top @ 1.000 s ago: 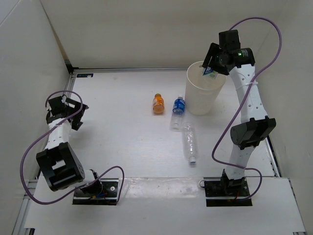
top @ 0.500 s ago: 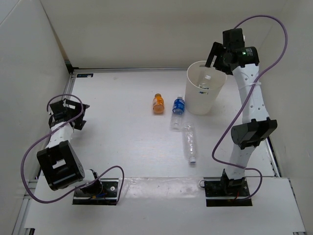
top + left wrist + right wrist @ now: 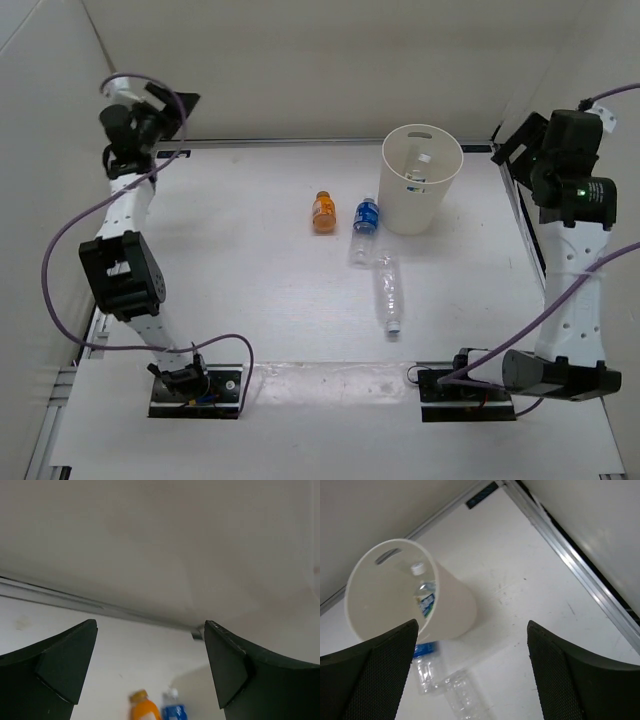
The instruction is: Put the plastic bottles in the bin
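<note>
Bottle one [image 3: 424, 594] now lies in the bin [image 3: 375, 595] since my right claw [image 3: 472, 625] let go and pulled away, open and empty like my left claw [image 3: 150, 625], so the orange bottle [image 3: 322, 212], blue bottle [image 3: 365, 218] and clear bottle [image 3: 388, 292] wait on the surface [image 3: 250, 260].

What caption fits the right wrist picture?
One blue-labelled bottle inside the white bin; another blue-labelled bottle and a clear bottle lie beside it.

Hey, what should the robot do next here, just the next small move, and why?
Probably swing the left gripper, open and empty, down toward the orange bottle. A fourth bottle is in the bin; the label-less bottle and blue-label bottle lie on the table too.
</note>
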Motion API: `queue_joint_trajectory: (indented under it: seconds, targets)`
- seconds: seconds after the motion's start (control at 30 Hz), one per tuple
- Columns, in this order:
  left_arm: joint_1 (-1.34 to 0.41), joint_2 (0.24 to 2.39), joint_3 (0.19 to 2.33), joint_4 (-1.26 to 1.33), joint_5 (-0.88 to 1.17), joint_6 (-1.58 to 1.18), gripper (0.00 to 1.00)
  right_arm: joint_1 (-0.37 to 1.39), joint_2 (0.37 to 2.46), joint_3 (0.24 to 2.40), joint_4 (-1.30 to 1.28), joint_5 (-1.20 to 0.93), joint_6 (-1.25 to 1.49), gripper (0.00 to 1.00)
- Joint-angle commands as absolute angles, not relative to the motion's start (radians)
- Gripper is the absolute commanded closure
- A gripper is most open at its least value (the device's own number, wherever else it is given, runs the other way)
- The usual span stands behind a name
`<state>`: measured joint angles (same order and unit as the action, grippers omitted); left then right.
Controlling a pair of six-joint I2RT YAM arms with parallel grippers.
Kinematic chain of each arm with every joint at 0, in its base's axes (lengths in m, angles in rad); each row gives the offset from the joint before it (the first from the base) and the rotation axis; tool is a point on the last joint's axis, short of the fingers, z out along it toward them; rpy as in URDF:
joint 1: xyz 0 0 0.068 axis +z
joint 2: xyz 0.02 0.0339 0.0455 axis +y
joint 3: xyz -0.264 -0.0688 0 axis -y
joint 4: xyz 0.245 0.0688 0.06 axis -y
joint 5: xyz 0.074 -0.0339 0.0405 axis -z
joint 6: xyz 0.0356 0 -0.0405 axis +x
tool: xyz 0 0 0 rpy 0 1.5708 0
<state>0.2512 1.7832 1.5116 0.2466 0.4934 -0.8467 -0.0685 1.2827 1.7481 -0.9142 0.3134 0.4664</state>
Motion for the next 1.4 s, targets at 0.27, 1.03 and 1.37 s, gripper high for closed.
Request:
queue_joint_trajectory:
  seconds: [0.27,1.03,1.37]
  targets:
    - [-0.115,1.85,1.516,-0.046,0.649,-0.614,0.01,0.089,1.168,1.612,-0.956,0.253,0.472,0.1]
    - [-0.328,2.123,1.707,-0.495,0.477,-0.5,0.01,-0.049,1.046,1.528,-1.088,0.182,0.396,0.1]
    - [-0.35,2.22,1.838,-0.609,0.468,-0.448,0.01,-0.028,1.051,1.509,-1.088,0.235,0.376,0.1]
